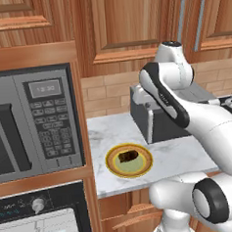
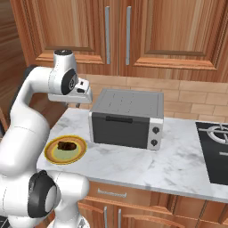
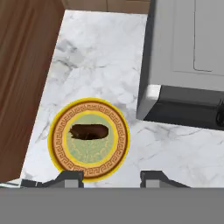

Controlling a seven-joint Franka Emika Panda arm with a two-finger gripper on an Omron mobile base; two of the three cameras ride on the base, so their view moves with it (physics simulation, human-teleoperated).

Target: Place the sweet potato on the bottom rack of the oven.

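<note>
Around me: warm wood wall cabinets (image 2: 147,31) with long steel handles above a tan brick backsplash (image 2: 187,95). White marble counter (image 2: 147,164) over wood drawers (image 2: 133,200). Tall wood column to my left housing a grey microwave (image 1: 35,123).

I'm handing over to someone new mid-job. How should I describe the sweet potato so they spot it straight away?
Find the white marble counter with the grey toaster oven on it. Left of the toaster oven, near the counter's front edge, lies a round yellow-rimmed plate. The sweet potato is the small dark brown lump on the plate's green middle, the only food there.
</note>
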